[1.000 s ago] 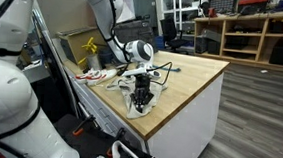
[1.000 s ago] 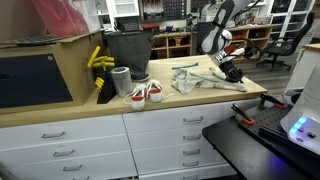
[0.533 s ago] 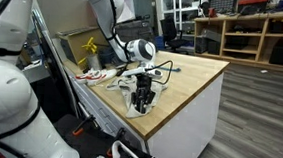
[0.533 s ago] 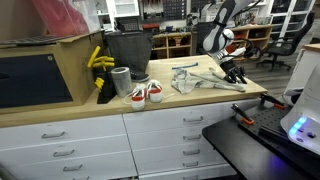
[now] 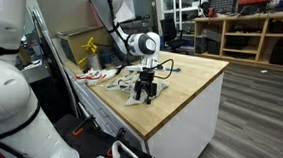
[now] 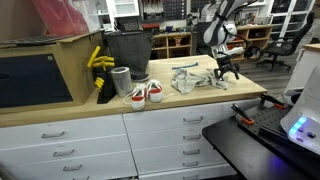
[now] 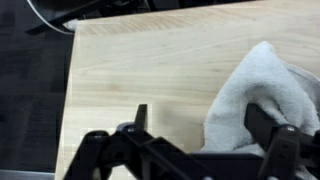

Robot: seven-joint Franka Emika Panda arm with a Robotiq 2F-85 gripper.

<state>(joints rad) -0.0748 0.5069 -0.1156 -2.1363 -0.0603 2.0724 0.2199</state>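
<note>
Gripper (image 5: 148, 87) hanging low over the bench (image 5: 197, 78), jaws standing wide apart and gripping nothing. The wrist view is showing bare wood between them.

Pale cloth (image 7: 262, 85) lying crumpled on the bench top near one end, directly under the gripper. Cannot tell whether a jaw tip is touching it. In the wrist view the cloth is running off the frame's edge, and its lower part is hiding behind the gripper's dark body. In an exterior view the cloth (image 6: 198, 80) is blurring into pale clutter beside it, so its outline is hard to make out.

Red-and-white shoes (image 6: 145, 94) and a metal cup (image 6: 121, 80) sitting near the cloth, toward the bench's other end, by a black bin (image 6: 125, 50).
</note>
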